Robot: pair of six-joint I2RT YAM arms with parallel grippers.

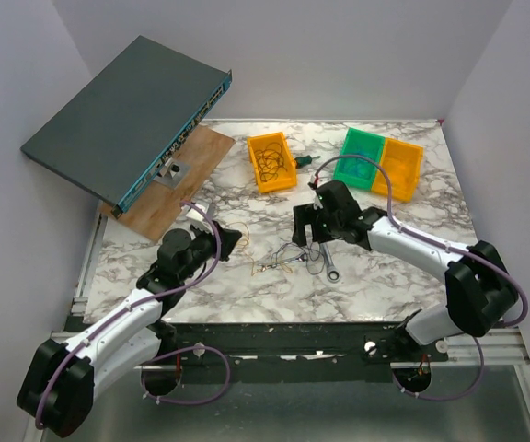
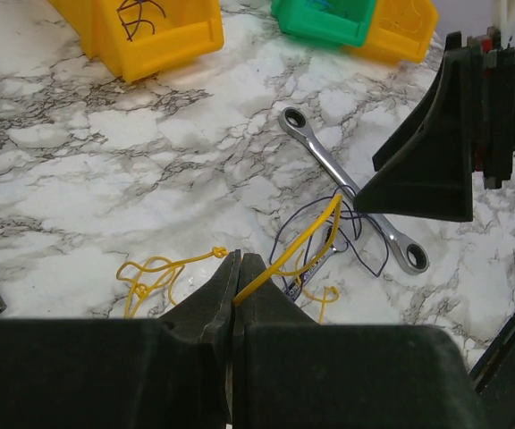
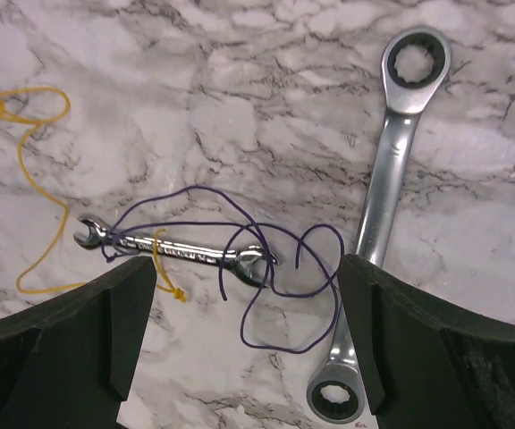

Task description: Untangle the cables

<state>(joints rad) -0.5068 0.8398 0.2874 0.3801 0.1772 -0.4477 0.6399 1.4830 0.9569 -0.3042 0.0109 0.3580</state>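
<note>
– Marbled white tabletop (image 1: 403, 258), pale walls round it. Bins?
– Upper middle of the top view: yellow plastic bin (image 1: 272, 163), coils of dark thin wire inside. To its right, green plastic bin (image 1: 364, 158) touching orange plastic bin (image 1: 401, 168); can't tell their contents.
– Edges, room?
– Grey flat metal box (image 1: 127, 120) sits tilted at upper left over a brown wooden board (image 1: 178, 180). Open marble at lower right and lower left.
– Cables?
– Lower centre, cables (image 1: 282, 260) form a yellow and purple tangle near the front edge. Purple loops lie over a small silver open-end wrench (image 3: 177, 252) and cross a long silver ratchet wrench (image 3: 383, 206).
– Hands?
– Left gripper (image 2: 235, 268) is clamped on a yellow strand at the tangle's left. Right gripper (image 3: 244, 273) is spread wide above, fingers either side of the small wrench and purple loop.
</note>
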